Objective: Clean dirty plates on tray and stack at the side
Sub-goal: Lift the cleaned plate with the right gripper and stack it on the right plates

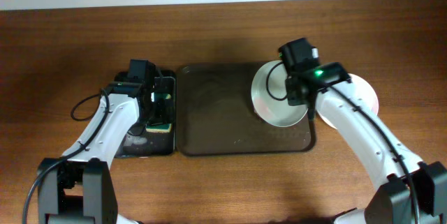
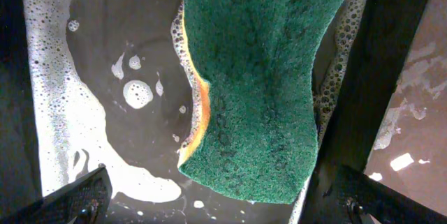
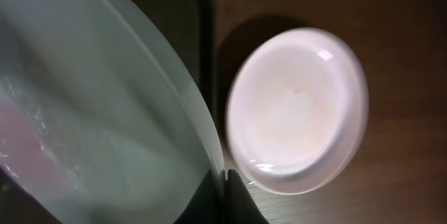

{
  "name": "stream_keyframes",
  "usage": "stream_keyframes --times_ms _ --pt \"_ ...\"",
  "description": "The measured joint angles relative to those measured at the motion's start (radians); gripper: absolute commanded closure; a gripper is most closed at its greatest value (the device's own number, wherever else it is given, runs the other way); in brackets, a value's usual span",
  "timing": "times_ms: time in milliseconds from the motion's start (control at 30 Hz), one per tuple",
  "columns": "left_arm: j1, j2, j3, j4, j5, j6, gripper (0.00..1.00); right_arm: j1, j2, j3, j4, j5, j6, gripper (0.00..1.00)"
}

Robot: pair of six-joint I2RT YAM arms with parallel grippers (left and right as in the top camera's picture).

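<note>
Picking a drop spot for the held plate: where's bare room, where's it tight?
Free: left and middle of the brown tray, between the black tray and the held plate; bare table along its near edge. Crowded: right of the tray, where a bowl lies by the right gripper; the black tray, filled by sponge and left gripper.

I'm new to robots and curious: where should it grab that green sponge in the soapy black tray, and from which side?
Across its narrowed waist, straight down from above. The sponge seems to lie flat, green side up, in the black tray, and its long edges curve inward midway, so the left end effector can close on them.
</note>
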State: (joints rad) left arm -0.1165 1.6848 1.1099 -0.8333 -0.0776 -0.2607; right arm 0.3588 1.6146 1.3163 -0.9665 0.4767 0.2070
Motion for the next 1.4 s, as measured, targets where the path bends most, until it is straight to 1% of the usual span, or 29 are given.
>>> stream_keyframes --times_ms 33,200,300,433,533,600,700,800,833,867,900,933,1033,1133,1167,1200,1233,1267,1333,1400 --pt "0.0 0.0 0.0 0.0 0.0 0.0 0.0 0.024 0.0 0.0 0.002 0.037 0.0 0.96" --pt "0.0 0.0 0.0 0.001 0.0 0.0 0.0 0.22 0.0 0.0 0.037 0.388 0.0 0.96" --pt "0.0 0.0 0.0 0.002 0.0 0.0 0.0 0.301 0.0 0.0 0.07 0.538 0.0 0.96" --pt "0.0 0.0 0.0 0.003 0.0 0.0 0.0 0.311 0.0 0.0 0.082 0.607 -0.001 0.96" --pt "0.0 0.0 0.0 0.003 0.0 0.0 0.0 0.291 0.0 0.0 0.095 0.582 0.013 0.96" --pt "0.0 0.0 0.0 0.002 0.0 0.0 0.0 0.211 -0.001 0.0 0.092 0.454 0.053 0.96" --pt "0.0 0.0 0.0 0.003 0.0 0.0 0.0 0.037 -0.001 0.0 0.089 0.209 0.105 0.96" --pt "0.0 0.0 0.0 0.002 0.0 0.0 0.0 -0.224 -0.002 0.0 0.08 -0.123 0.129 0.96" --pt "0.0 0.0 0.0 0.003 0.001 0.0 0.0 -0.307 -0.002 0.0 0.074 -0.19 0.13 0.96" --pt "0.0 0.0 0.0 0.003 0.0 0.0 0.0 -0.352 -0.002 0.0 0.066 -0.225 0.133 0.96" --pt "0.0 0.0 0.0 0.002 0.002 0.0 0.0 -0.467 -0.001 0.0 0.034 -0.308 0.134 0.96" --pt "0.0 0.0 0.0 0.003 0.003 0.0 0.0 -0.548 -0.001 0.0 0.021 -0.337 0.135 0.96" --pt "0.0 0.0 0.0 0.003 0.003 0.0 0.0 -0.698 0.016 0.0 -0.014 -0.389 0.137 0.96" --pt "0.0 0.0 0.0 0.003 0.003 0.0 0.0 -0.763 0.045 0.0 -0.022 -0.4 0.137 0.96" --pt "0.0 0.0 0.0 0.003 0.003 0.0 0.0 -0.768 0.056 0.0 -0.022 -0.401 0.136 0.9" --pt "0.0 0.0 0.0 0.003 0.003 0.0 0.0 -0.769 0.067 0.0 -0.022 -0.403 0.137 0.66" --pt "0.0 0.0 0.0 0.003 0.003 0.0 0.0 -0.769 0.075 0.0 -0.021 -0.407 0.136 0.45" --pt "0.0 0.0 0.0 0.003 0.003 0.0 0.0 -0.769 0.087 0.0 -0.021 -0.412 0.137 0.36" --pt "0.0 0.0 0.0 0.003 0.003 0.0 0.0 -0.769 0.092 0.0 -0.021 -0.423 0.13 0.27" --pt "0.0 0.0 0.0 0.005 0.003 0.0 0.0 -0.769 0.092 0.0 -0.019 -0.484 0.134 0.2"
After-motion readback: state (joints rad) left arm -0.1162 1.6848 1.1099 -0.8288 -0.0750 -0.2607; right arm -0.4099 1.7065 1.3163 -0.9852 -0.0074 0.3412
